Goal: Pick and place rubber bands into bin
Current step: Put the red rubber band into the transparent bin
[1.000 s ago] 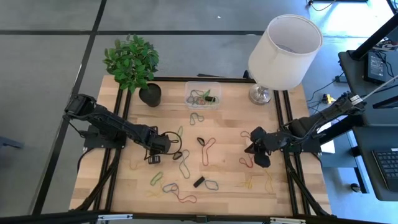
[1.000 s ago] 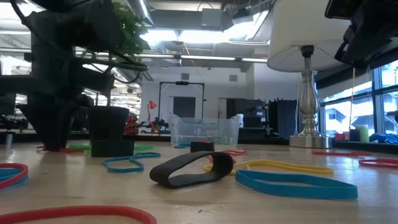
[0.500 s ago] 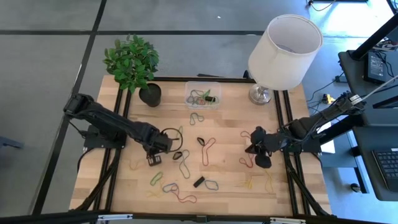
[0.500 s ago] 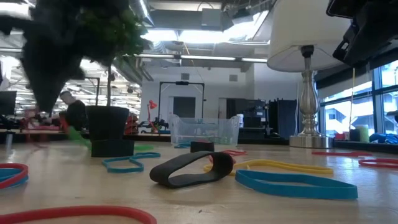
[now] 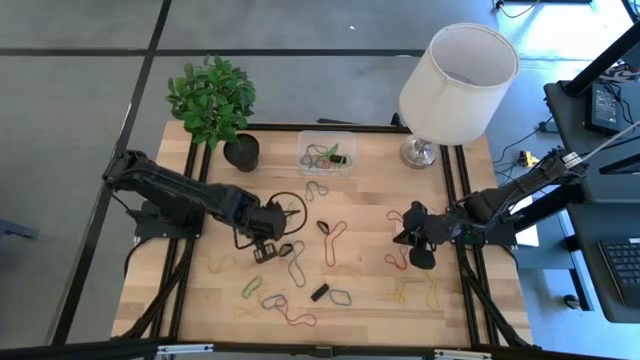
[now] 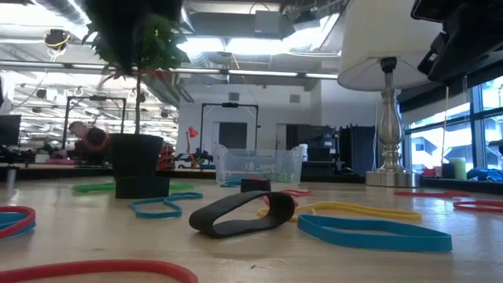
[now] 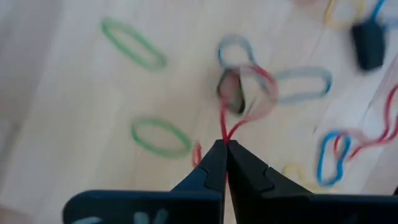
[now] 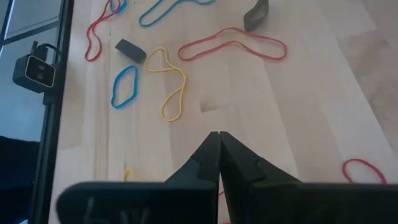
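My left gripper [image 5: 262,248] hangs above the table's left middle, shut on a red rubber band [image 7: 249,99]; the low view shows that band [image 6: 126,72] high over the table. Several more rubber bands in red, green, blue, yellow and black lie loose on the wood, among them a black one [image 6: 242,214] and a blue one [image 6: 369,233] near the front. The clear bin [image 5: 326,152] stands at the far middle with a few bands inside. My right gripper [image 5: 404,238] waits shut above the right side, with nothing in it [image 8: 219,137]. My left gripper pinches the red band's strands [image 7: 225,132] between its two fingers at their tips, coming from above and pointing steeply down. The band hangs slack below the fingers as a loop, lifted clear of the table.
A black plant pot [image 5: 241,152] with a leafy plant stands at the far left. A lamp with a white shade [image 5: 458,85] has its base [image 5: 418,152] at the far right. A wide black rubber band lies near the front among the other bands.
My left gripper has risen from the table and gone a little toward the table's right, rolling slightly. The red band has come up with it and now hangs clear of the wood.
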You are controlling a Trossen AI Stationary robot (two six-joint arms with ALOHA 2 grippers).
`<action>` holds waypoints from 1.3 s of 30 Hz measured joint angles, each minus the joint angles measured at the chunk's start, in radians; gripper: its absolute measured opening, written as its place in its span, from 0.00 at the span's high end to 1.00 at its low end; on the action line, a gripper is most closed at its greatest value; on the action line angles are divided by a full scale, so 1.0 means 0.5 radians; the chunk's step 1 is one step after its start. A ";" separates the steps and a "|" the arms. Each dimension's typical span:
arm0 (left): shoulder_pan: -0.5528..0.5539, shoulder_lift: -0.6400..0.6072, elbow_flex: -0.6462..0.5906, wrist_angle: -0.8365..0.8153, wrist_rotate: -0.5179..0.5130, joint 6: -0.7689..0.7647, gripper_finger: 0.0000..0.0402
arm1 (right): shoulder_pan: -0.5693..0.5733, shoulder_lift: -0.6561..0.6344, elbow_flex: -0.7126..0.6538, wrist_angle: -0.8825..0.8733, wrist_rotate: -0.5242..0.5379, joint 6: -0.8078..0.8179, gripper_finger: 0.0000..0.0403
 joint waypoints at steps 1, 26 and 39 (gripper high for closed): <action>0.026 0.012 0.033 0.020 -0.024 0.029 0.99 | 0.000 0.000 0.000 0.002 0.003 0.002 0.97; 1.229 0.977 1.179 0.419 -0.018 1.815 0.99 | -0.007 0.004 -0.306 0.120 0.224 0.620 0.97; 1.609 1.350 1.219 0.449 0.134 1.955 0.99 | -0.174 0.004 -0.306 0.129 0.427 0.900 0.97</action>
